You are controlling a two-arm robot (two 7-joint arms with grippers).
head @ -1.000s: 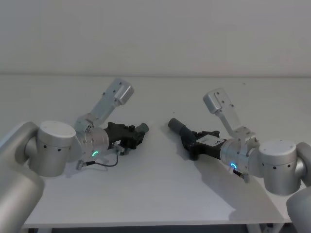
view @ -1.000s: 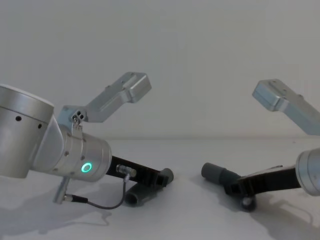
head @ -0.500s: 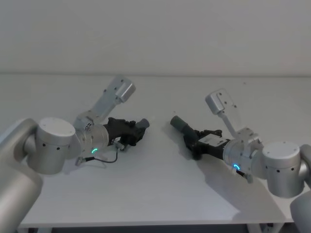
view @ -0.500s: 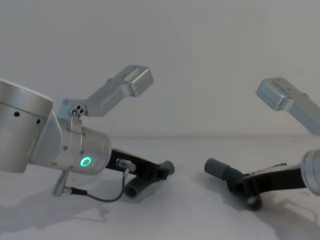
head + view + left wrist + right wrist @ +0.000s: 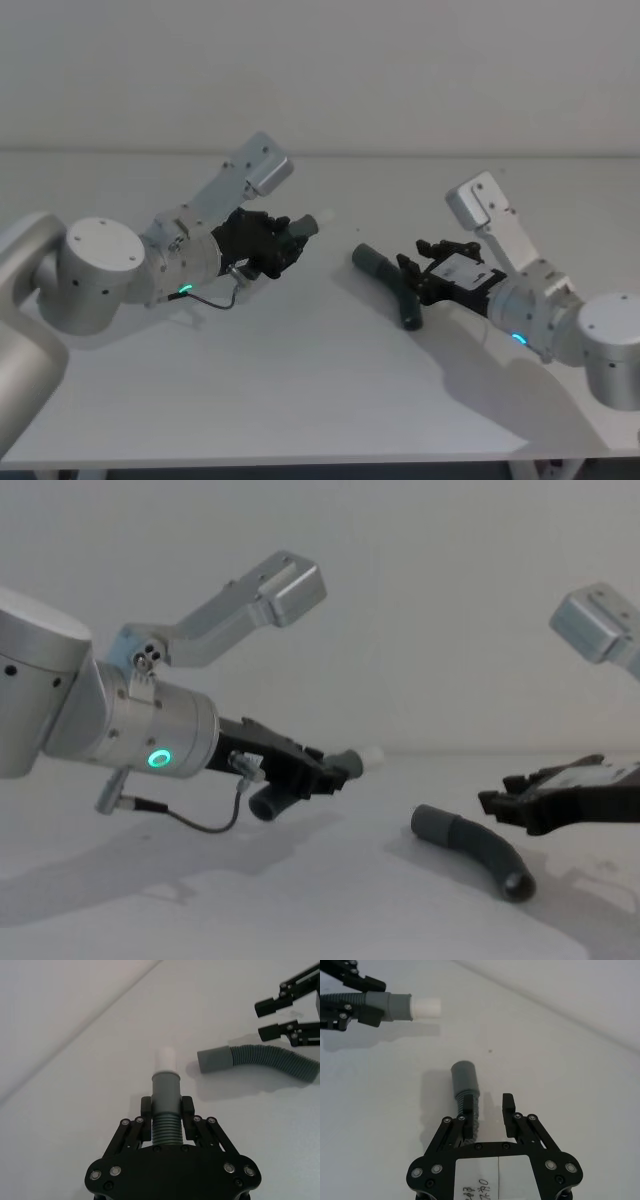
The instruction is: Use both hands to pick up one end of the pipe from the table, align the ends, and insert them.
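1. Head view: the left tool [image 5: 285, 243] sits left of centre, pinched onto the white-tipped pipe piece [image 5: 305, 228], with the white tip poking out toward the middle. Right of centre, the plain pipe piece [image 5: 385, 275] lies flat on the desk [image 5: 300, 380]. The right tool [image 5: 412, 255] is just beside it with its fingers partly open.

2. Left wrist view: the fingers clamp the ribbed part just behind the smooth cuff [image 5: 165, 1087], which looks like the right spot to me. The ribs should give some bite, and the short stub ahead won't flop around. The plain piece [image 5: 260, 1057] is in the upper right, lying on the desk.

3. Right wrist view: the tool is only partly open and holding nothing. The plain piece [image 5: 464, 1077] runs under one finger rather than sitting squarely between the two, so I'd re-centre before closing.

4. Chest view: the white-tipped piece [image 5: 352, 760] is held clear above the desk. The plain one [image 5: 470, 845] rests on the desk at lower right, with the right tool [image 5: 495, 802] hovering above it and apart from it.

5. My guess on handling: it's light and bendy through the ribs, with stiffer, slicker cuffs. Grab the ribs near the cuff, not the middle.
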